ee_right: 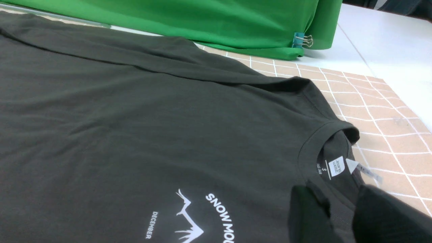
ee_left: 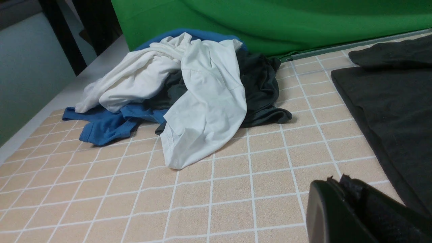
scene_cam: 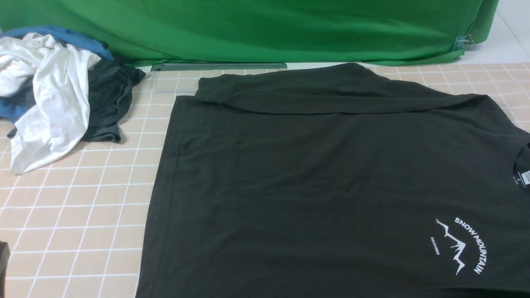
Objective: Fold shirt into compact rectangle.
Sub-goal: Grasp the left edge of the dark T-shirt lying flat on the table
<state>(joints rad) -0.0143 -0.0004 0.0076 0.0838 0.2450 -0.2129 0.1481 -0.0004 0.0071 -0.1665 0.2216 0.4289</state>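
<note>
The black shirt (scene_cam: 314, 174) lies spread flat across the checked table cover (scene_cam: 74, 215), front side up, filling the middle and right of the table. Its collar points to the robot's right and its hem to the left. The far sleeve (scene_cam: 323, 89) is folded in over the body along the back edge. The white mountain print (scene_cam: 461, 246) sits at the near right, and the neck label (ee_right: 336, 166) shows inside the collar.

Over on the right, the right gripper (ee_right: 335, 195) hangs well above the table near the collar. Its 2 fingers stand apart and no cloth is pinched between them.

The left gripper (ee_left: 337, 184) is held high over bare table just beside the hem edge, fingers pressed together and holding nothing.

At the far left corner, well apart from the shirt, is a heap of 3 garments: a white garment (scene_cam: 54, 95), a blue garment (ee_left: 104, 126) and a dark grey-green garment (scene_cam: 109, 99).
</note>
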